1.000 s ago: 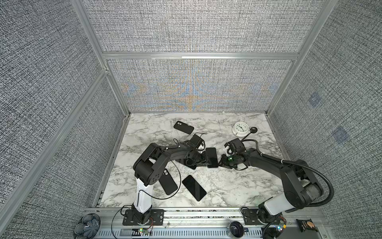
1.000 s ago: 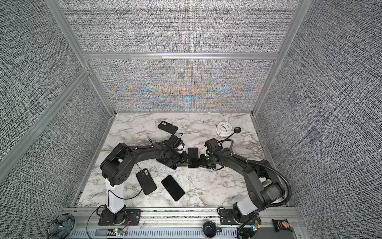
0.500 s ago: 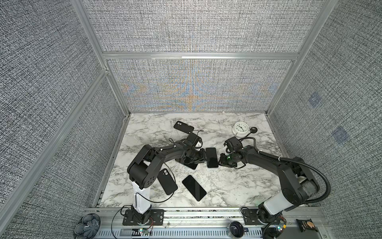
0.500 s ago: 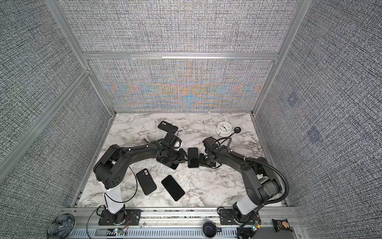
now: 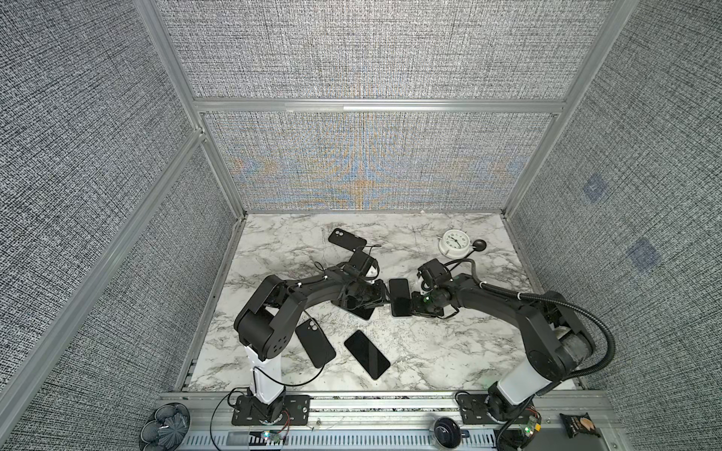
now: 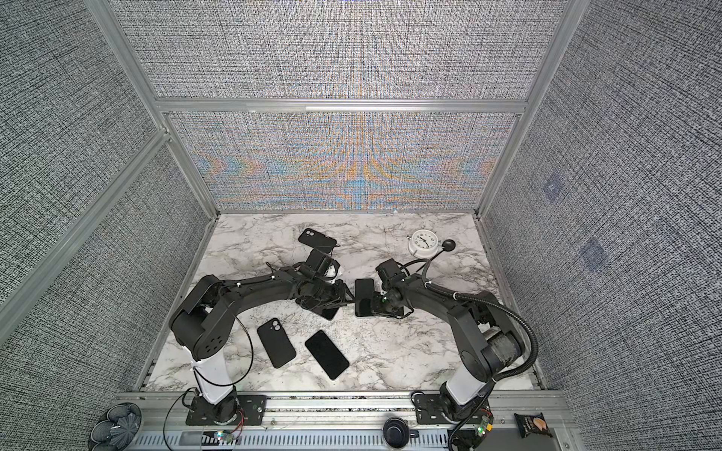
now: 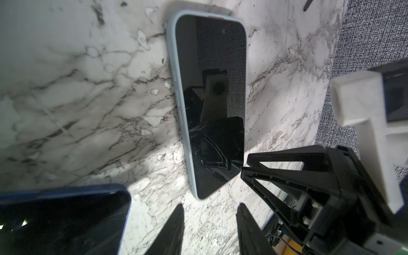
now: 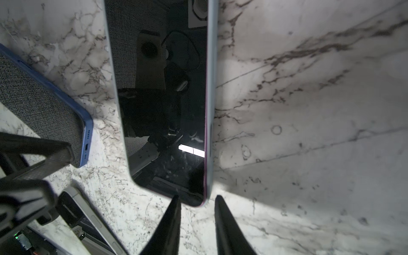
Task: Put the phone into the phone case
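We are seeing the cased phone lying flat mid-frame in both top views, long axis running up-down. The left gripper and right gripper are flanking it, jaws apart, empty. A blue phone is crowding its left; bare table is lying open lower right.

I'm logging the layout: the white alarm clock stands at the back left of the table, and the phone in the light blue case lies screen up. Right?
Wrong side: the white alarm clock stands at the back right of the table, as both top views show. The phone does lie screen up.
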You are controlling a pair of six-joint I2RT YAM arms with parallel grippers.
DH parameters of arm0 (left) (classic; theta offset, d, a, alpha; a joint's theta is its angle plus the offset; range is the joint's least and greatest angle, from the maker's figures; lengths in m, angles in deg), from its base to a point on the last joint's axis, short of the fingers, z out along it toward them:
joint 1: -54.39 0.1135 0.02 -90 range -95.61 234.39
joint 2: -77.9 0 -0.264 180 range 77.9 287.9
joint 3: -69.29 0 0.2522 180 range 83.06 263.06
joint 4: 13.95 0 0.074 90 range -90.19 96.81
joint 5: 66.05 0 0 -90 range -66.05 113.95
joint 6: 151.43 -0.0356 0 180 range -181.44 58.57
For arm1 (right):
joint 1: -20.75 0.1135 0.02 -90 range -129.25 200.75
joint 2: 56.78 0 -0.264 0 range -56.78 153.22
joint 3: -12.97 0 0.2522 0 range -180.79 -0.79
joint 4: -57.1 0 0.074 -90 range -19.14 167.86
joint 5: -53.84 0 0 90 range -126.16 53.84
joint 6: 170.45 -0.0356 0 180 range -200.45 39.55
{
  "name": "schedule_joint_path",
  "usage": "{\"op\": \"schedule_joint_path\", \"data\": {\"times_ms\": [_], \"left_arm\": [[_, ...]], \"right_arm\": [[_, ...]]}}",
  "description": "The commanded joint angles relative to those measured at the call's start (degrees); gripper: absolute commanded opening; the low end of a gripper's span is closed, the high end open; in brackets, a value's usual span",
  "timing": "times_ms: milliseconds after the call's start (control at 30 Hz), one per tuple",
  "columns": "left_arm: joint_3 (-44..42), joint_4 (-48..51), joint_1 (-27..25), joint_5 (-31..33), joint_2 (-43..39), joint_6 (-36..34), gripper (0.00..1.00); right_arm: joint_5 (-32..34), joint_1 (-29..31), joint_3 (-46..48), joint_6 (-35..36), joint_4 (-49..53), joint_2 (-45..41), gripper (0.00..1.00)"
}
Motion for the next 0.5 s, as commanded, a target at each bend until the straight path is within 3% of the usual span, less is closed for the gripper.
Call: {"op": "schedule_joint_path", "data": {"times_ms": [0, 467], "left_arm": [[0.03, 0.22, 0.05, 0.42, -0.70, -2.02, 0.41], [-1.73, -1.60, 0.43, -0.20, -1.35, -2.28, 0.44]], "right_arm": [[2.74, 0.13, -0.69, -0.03, 2.59, -0.68, 0.31], [3.39, 0.58, -0.55, -1.03, 1.08, 0.42, 0.34]]}}
